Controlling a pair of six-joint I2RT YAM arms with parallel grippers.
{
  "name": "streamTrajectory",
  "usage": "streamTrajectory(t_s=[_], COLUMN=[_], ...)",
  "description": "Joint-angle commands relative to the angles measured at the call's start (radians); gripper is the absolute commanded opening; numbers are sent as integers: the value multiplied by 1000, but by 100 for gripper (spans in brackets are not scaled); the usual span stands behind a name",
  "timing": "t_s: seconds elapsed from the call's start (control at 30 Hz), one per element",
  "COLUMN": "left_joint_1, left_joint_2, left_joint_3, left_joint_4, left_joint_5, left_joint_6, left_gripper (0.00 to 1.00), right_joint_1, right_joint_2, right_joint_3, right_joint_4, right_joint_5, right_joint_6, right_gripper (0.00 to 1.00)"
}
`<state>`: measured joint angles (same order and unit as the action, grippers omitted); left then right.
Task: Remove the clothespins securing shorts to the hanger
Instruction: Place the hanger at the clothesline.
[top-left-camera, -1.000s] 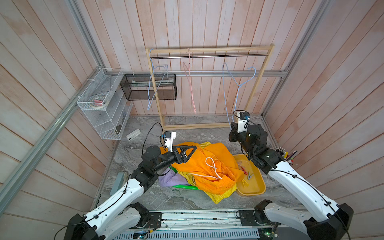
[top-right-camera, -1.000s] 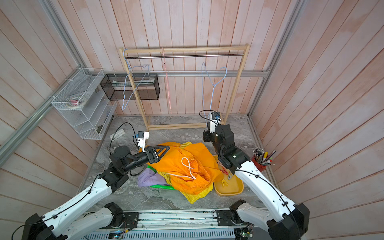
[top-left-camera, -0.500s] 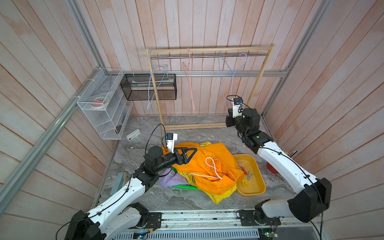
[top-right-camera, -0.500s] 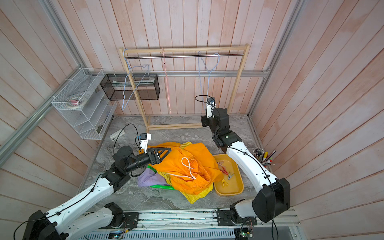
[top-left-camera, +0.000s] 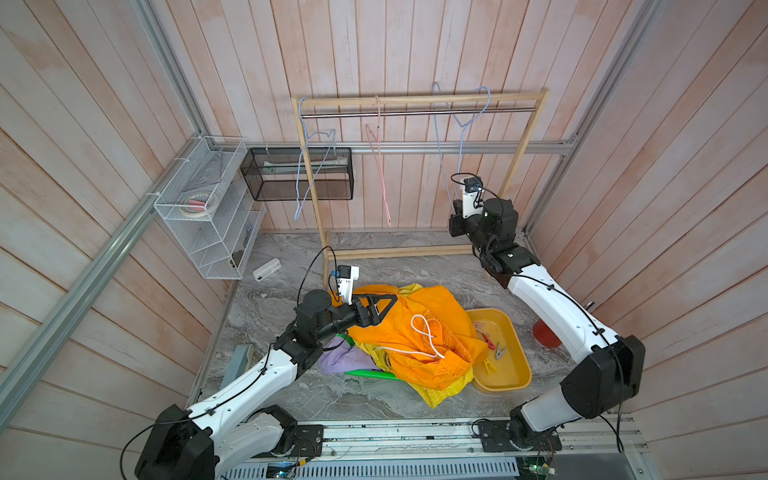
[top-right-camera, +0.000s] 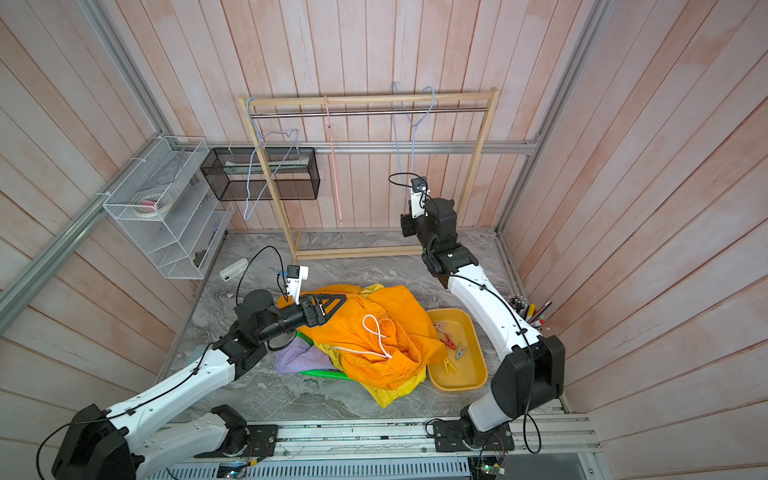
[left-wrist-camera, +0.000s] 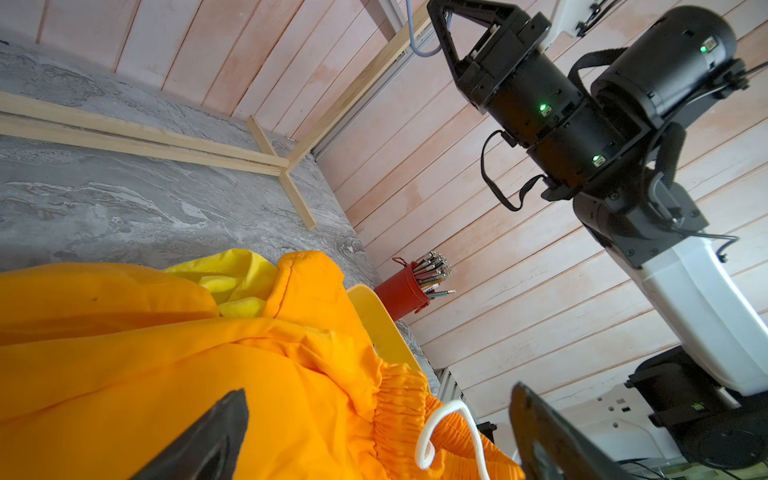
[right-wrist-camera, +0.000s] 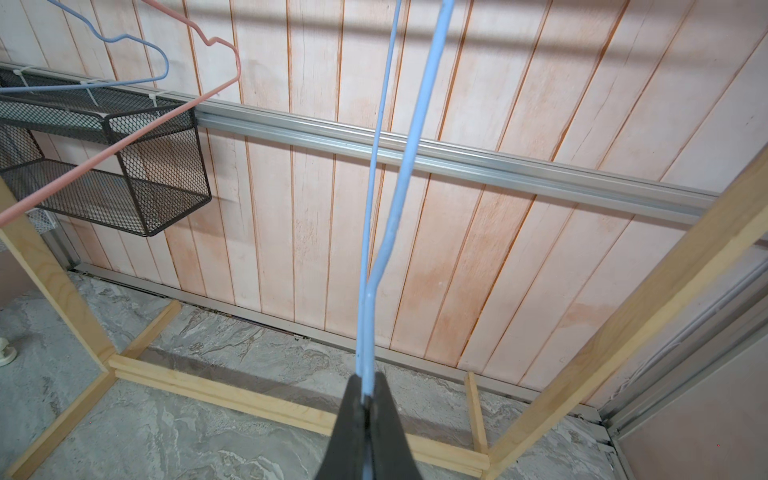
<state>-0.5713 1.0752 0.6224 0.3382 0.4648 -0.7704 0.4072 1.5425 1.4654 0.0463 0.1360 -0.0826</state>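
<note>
Right pincer (right-wrist-camera: 365, 399) clamped on blue hanger (right-wrist-camera: 365, 332), 1 o'clock of table (top-left-camera: 374, 399); left pincer (top-left-camera: 384, 308) spread wide, empty, over orange shorts (top-left-camera: 419, 332), 9 o'clock edge.

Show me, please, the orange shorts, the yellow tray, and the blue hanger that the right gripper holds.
orange shorts (top-left-camera: 432, 303): in a top view, on its smooth fabric.
yellow tray (top-left-camera: 512, 371): in a top view, on its bare floor.
blue hanger (right-wrist-camera: 365, 332): in the right wrist view, where its two wires meet.

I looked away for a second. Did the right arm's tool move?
Yes. In both top views the right tool, shut on the blue hanger, has climbed from beside the wooden rack's bottom bar up toward its rail.
</note>
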Motion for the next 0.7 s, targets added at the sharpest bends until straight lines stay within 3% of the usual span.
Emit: streamTrajectory(t_s=[0.0, 0.67], left_joint_1=[4, 5], left_joint_2=[11, 42], left_joint_3=[-4, -13], left_joint_4=[36, 61], left_joint_5=[18, 32], left_joint_6=[16, 7], left_gripper=[100, 100], right_joint_1=[-7, -24], right_joint_2=[36, 121], right_joint_3=[62, 114], right_joint_4=[13, -33], right_joint_5=[-22, -62], right_joint_6=[-14, 21], right_gripper=[0, 0])
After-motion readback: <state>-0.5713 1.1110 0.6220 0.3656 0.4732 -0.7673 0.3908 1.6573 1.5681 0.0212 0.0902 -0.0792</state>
